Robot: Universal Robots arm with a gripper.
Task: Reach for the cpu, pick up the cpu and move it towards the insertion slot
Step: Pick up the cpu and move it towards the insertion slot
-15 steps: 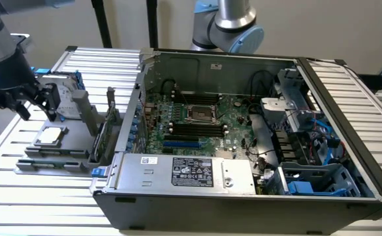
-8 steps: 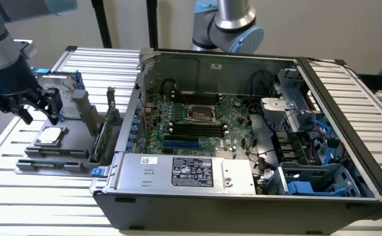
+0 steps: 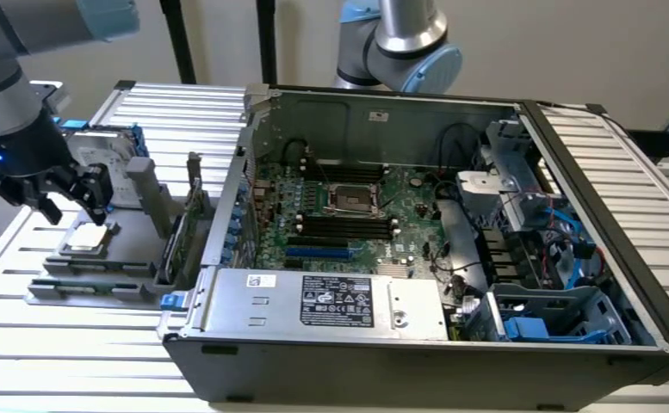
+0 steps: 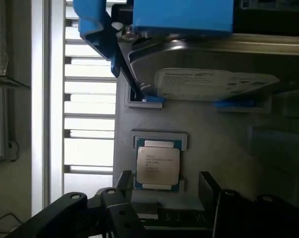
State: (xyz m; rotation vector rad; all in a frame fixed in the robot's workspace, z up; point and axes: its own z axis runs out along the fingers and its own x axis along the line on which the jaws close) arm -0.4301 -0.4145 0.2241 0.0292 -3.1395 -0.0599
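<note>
The cpu is a small silver-topped square lying flat in a grey holder on the slatted table, at the exterior view's left. My gripper hangs just above it, open, with nothing between its dark fingers. In the wrist view the cpu sits in its recess, and the two fingertips stand apart on either side of its near edge without touching it. The insertion slot, a shiny-framed socket with a dark centre, lies on the green board inside the open computer case.
An upright silver hard drive with blue rails stands right behind the cpu. The case wall rises between holder and socket. Black and blue memory slots flank the socket. A second arm stands behind the case.
</note>
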